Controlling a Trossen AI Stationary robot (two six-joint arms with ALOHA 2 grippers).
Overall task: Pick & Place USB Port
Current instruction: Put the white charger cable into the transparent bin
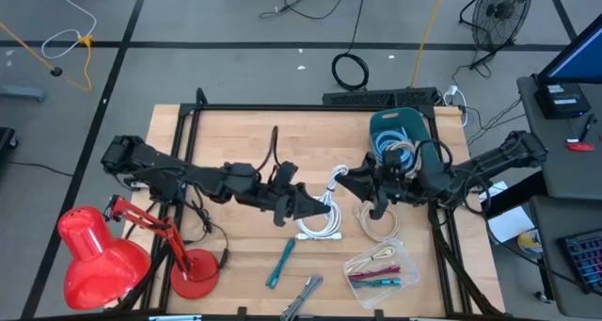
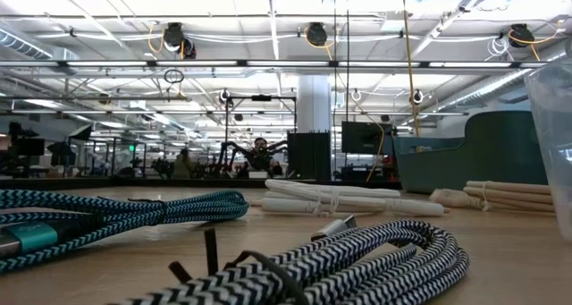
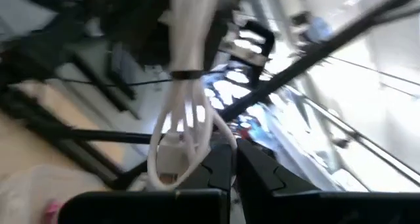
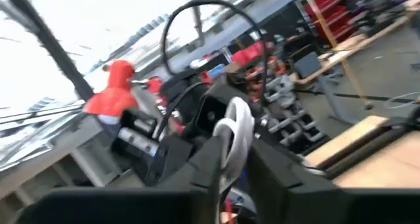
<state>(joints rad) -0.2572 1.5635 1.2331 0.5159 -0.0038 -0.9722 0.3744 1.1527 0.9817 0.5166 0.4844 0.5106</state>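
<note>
Bright overhead lights w/ glare; both wrist views motion-blurred.

High view straight down over the light wooden table (image 1: 235, 142), low view level at tabletop just behind braided cables, both wrist views close past their own dark fingers, sharing one white coiled cable (image 3: 187, 129) between them.

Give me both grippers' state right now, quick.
Left gripper: shut on white cable.
Right gripper: shut on the same white cable.
</note>
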